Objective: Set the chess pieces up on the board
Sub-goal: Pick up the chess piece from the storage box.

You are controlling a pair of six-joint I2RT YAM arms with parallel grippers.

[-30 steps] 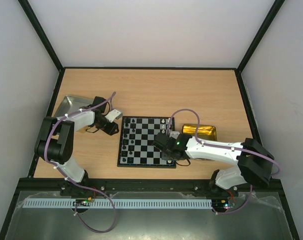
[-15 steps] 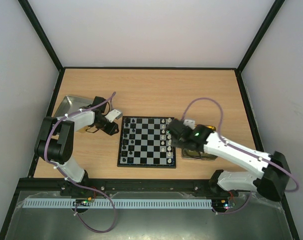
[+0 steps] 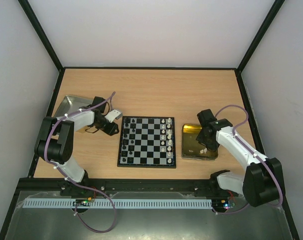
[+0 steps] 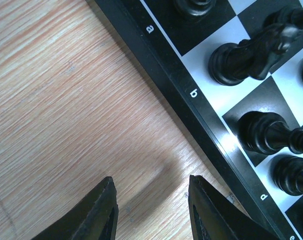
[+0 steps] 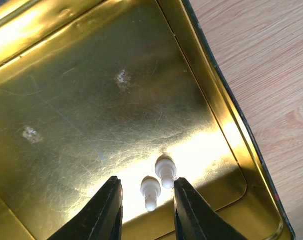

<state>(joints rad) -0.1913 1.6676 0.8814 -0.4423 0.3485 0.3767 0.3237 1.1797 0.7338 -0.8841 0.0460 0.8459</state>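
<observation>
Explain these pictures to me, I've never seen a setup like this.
These are two robot arms, left arm and right arm, bolted to a wooden table. The wide picture looks down from above; the close-ups come from a camera on each wrist. A chessboard lies between them, black pieces and white pieces on opposite sides. The left jaws are open beside it, holding nothing. The right jaws hover open over two more white pieces in a gold tray. A silver tray sits far left.
</observation>
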